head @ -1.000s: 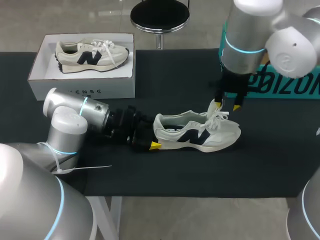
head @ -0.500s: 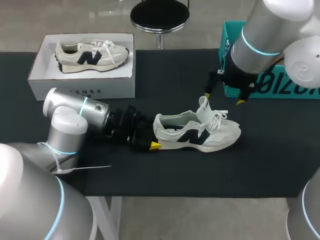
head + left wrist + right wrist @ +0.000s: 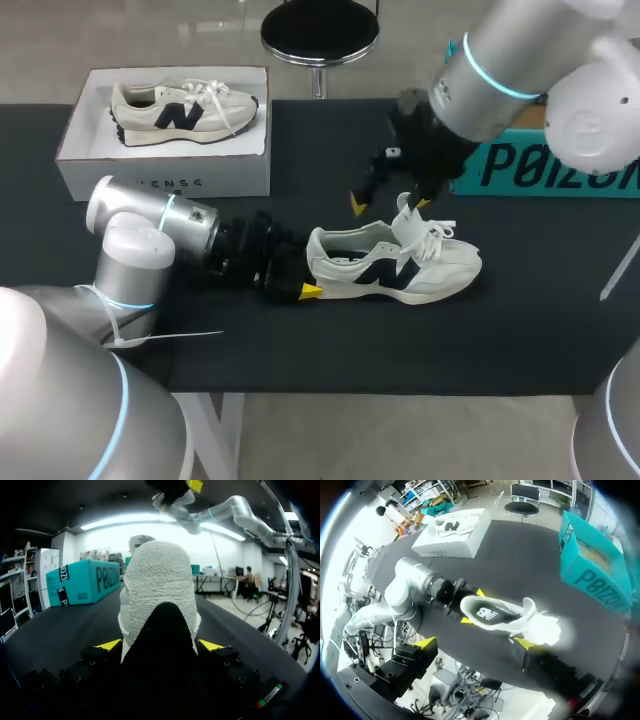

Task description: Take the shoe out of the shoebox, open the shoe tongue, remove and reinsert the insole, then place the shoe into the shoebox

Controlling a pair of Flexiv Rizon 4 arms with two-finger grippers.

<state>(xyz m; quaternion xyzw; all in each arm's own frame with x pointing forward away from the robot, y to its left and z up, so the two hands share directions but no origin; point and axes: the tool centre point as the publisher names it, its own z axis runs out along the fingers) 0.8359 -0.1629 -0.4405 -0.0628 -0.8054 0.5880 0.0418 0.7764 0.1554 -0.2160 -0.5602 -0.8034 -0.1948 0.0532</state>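
Judging progress, I see the shoe (image 3: pixel 395 265) out of the shoebox (image 3: pixel 165 180) on the tabletop (image 3: pixel 540 300), heel pinched by my left hand (image 3: pixel 160 645), tongue (image 3: pixel 407 222) raised. My right hand (image 3: pixel 386 204) hovers spread above. Insole (image 3: pixel 487 614) work and reboxing remain.

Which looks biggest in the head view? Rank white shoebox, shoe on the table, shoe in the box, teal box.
1. white shoebox.
2. shoe on the table, barely ahead of
3. shoe in the box; it sits farther from the camera, so unsure.
Teal box: unranked, partly hidden by the right arm and cut off.
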